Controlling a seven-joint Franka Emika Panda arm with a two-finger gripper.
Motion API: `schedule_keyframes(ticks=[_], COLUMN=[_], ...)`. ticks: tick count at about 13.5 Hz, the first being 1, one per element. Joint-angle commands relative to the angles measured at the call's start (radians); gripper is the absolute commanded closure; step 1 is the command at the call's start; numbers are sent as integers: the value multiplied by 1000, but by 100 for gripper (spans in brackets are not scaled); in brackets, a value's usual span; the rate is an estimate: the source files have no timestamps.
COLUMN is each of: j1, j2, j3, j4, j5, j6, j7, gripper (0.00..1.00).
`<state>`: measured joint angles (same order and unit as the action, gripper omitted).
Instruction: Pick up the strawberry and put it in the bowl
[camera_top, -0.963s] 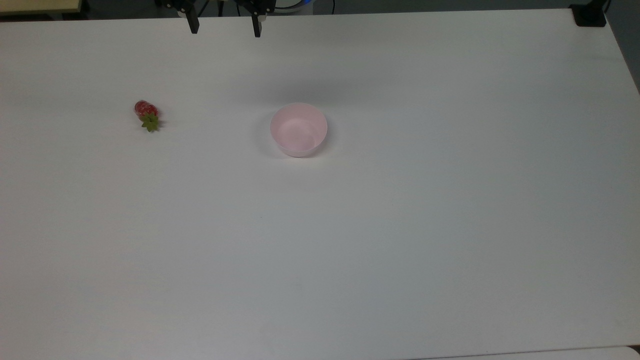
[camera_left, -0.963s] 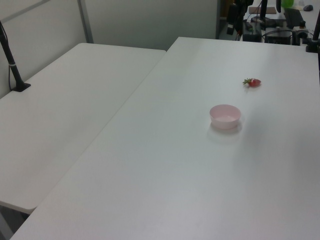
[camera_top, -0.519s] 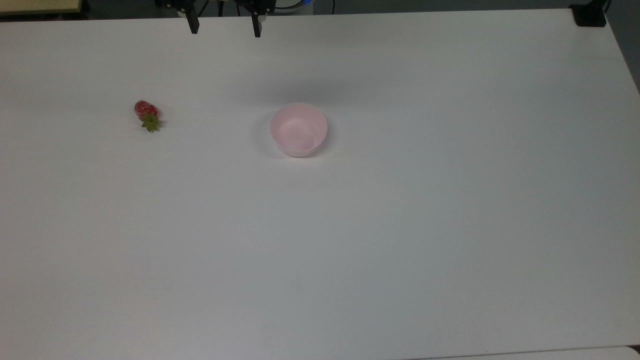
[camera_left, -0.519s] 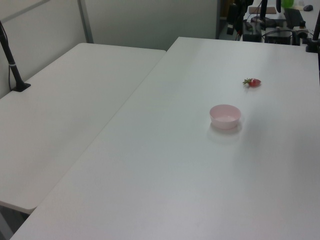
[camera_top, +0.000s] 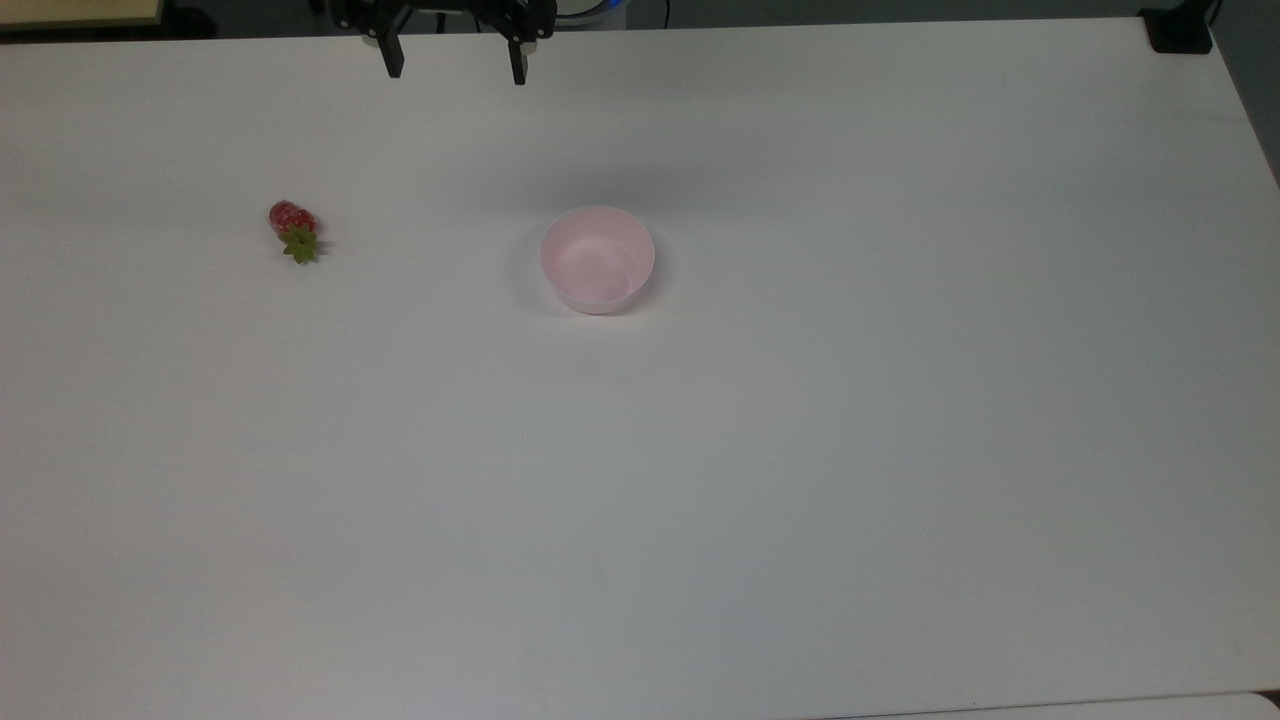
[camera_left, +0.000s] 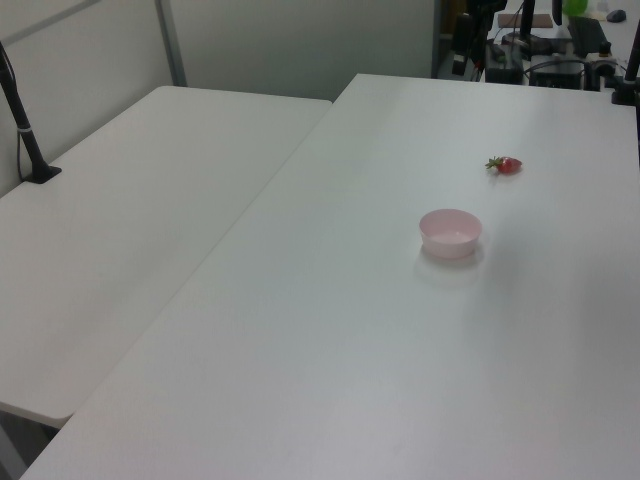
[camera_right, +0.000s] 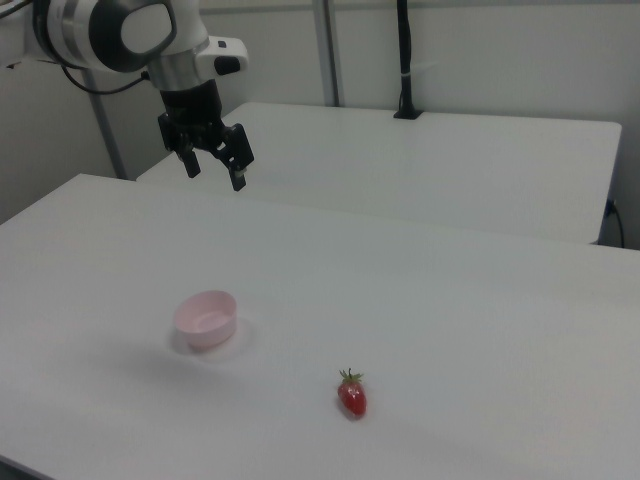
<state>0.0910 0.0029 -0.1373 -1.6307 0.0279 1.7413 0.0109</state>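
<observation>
The strawberry (camera_top: 292, 226) lies on its side on the white table (camera_top: 760, 480), well over toward the top view's left and in the far half of the tabletop, its red body pointing to the far edge and its green leafy cap turned toward the near edge. In the right view the strawberry (camera_right: 352, 394) sits close to the near edge with its cap uppermost, and in the left view it (camera_left: 507, 165) rests far off toward the left view's right. Nothing touches it. The bowl (camera_top: 598, 258), pale pink and upright, stands well apart from the fruit, on the strawberry's right in the top view and at about the same depth; its inside holds nothing. In the right view the bowl (camera_right: 206, 318) is to the left of the strawberry and a little farther back, and in the left view the bowl (camera_left: 450, 232) is nearer than the fruit. The gripper (camera_top: 455, 68) hangs in the air over the far edge of the table, between strawberry and bowl in the top view's left-right sense, its two black fingers (camera_top: 394, 62) spread wide with nothing between them. In the right view the gripper (camera_right: 216, 174) is high above the bowl's far side, pointing down.
</observation>
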Motion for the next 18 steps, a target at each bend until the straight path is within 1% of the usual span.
schedule_keyframes(ticks=[1, 3, 5, 7, 9, 11, 12, 13, 14, 15, 17, 18], j1=[15, 6, -23, -33, -30, -39, -53, -86, -103, -135, -203, -223], j2=[-4, -6, -12, -12, -6, 3, 26, 31, 38, 57, 51, 52], j3=[-13, -15, -16, -16, -15, -15, -21, -24, -24, -25, -25, -25], j4=[-6, -4, 11, 11, -9, -34, -35, -47, -60, -82, -211, -246], j5=[23, 14, 10, -2, -42, -49, -51, -51, -52, -52, -54, -59], j6=[-14, -23, -83, -126, -134, -124, -115, -97, -86, -22, 137, 177], j7=[-23, -142, -157, -164, -160, -169, -192, -256, -296, -322, -342, -382], gripper=[0, 0, 0, 0, 0, 0, 0, 0, 0, 0, 0, 0])
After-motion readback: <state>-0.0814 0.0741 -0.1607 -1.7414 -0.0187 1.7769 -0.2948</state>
